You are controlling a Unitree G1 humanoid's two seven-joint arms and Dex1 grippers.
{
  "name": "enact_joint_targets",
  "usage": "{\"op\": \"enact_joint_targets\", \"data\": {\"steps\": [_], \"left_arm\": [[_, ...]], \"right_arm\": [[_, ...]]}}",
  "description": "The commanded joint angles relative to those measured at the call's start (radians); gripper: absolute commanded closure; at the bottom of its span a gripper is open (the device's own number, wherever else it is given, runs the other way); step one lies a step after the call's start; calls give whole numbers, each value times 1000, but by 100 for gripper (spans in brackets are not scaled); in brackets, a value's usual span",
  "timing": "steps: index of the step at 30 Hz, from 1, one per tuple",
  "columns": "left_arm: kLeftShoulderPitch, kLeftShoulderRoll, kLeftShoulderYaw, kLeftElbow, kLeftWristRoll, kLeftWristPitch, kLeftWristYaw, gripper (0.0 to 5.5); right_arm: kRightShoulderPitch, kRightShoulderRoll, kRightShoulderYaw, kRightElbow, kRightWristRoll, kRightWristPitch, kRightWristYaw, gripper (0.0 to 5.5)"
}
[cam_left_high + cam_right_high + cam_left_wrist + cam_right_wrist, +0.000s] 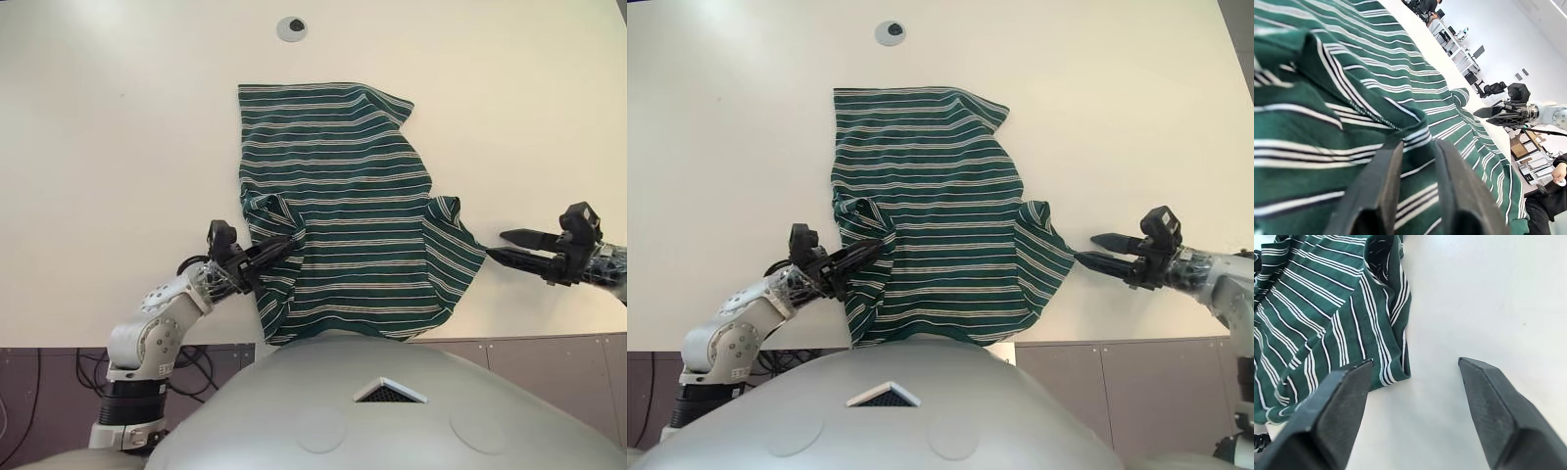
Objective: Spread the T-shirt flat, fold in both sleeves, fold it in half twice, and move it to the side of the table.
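Head camera first: T-shirt [343, 215], green with white stripes, runs down the middle of the table [118, 176], straight edge toward the top of the frame, sleeves toward the bottom. It isn't flat: the upper-right corner is turned over and both sleeves are bunched. Your left gripper [279, 247] sits centre-left on the left sleeve. Your right gripper [498, 245] is at the right of the frame, just beside the right sleeve and apart from the cloth.

Left wrist camera: jaws drawn narrow with a ridge of striped cloth at the tips, which reads as a pinch on the sleeve fold.

Right wrist camera: jaws spread wide with bare tabletop between them and the sleeve's hemmed edge just beside one finger.

Handling, as I judge it: this is soft, light, limp cloth that will drag, stretch and wrinkle rather than slide as one piece. Take hold at the stitched sleeve edges, where the layers are firmer, and pull outward evenly from both sides.

Around it: a round grey disc [291, 28] sits at top centre, well apart from the shirt's far edge, so it's no obstacle. Cables [196, 367] hang below the table edge at lower left, off the work surface.
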Motion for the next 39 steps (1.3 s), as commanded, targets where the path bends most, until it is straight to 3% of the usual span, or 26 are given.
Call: {"op": "enact_joint_targets", "data": {"steps": [1, 11, 15, 20, 24, 28, 34, 39], "left_arm": [[18, 13, 26, -34, 4, -28, -16, 373], [162, 128, 192, -245, 9, -151, -111, 370], [270, 150, 175, -177, 307, -483, -164, 370], [278, 135, 165, 62, 589, -952, -136, 370], [264, 194, 158, 222, 838, -1358, -74, 370], [234, 277, 162, 337, 986, -1613, -4, 370], [210, 347, 143, 442, 1172, -1842, 104, 370], [165, 364, 85, 390, 1251, -1843, 146, 370]], "right_arm": [[21, 0, 43, -6, -18, 67, 5, 303], [47, 31, 48, -97, 42, 136, 6, 475], [20, 71, 31, -89, 47, 142, -31, 545], [28, 85, 2, -125, 105, 167, -3, 545], [37, 84, -47, -209, 205, 203, 37, 545], [7, 114, -59, -277, 272, 252, -5, 545], [-47, 186, -12, -376, 328, 308, -108, 545], [-110, 236, 60, -390, 315, 335, -198, 545]]}}
